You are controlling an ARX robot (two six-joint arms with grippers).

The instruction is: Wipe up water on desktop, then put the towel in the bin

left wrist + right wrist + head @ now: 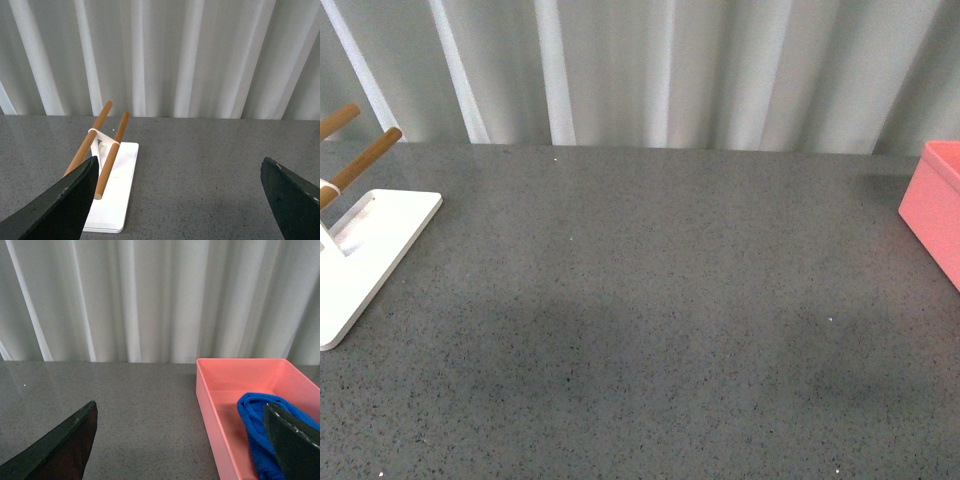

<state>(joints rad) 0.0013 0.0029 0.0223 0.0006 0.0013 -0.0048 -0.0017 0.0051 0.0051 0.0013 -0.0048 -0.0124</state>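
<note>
I see only jaws on both wrist cams: left gripper and right gripper have flat matte black fingers, edges scuffed pale. No cables/screws/markings visible.

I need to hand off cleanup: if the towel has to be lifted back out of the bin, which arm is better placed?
Right. Its open gripper faces the bin holding the towel; the left gripper faces the white stand.
</note>
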